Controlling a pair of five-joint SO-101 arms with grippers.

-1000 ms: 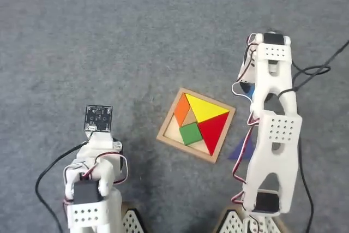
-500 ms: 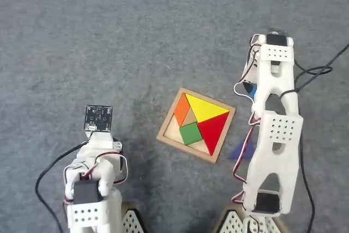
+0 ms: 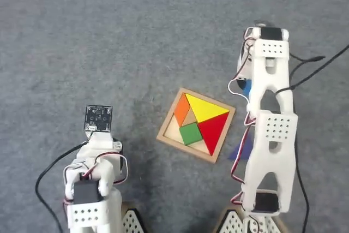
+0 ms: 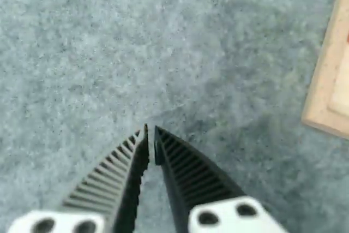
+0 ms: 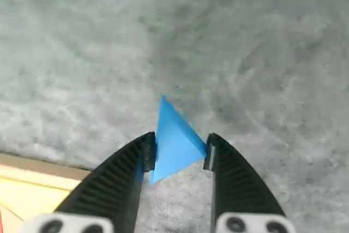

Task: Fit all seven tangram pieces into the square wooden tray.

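Right gripper (image 5: 179, 147) has a small blue triangle (image 5: 173, 132) pinched between its two jaws, held above the grey carpet (image 3: 109, 42) just off the wooden tray's (image 3: 180, 147) right-hand corner. The tray sits mid-table, turned at an angle, with an orange piece (image 3: 181, 112), a yellow piece (image 3: 204, 108), a red piece (image 3: 214, 129) and a green piece (image 3: 190, 133) lying inside. A dark blue piece (image 3: 240, 150) lies on the carpet beside the tray, partly under the right arm. Left gripper (image 4: 151, 129) hangs over bare carpet well left of the tray, jaws all but touching, holding nothing.
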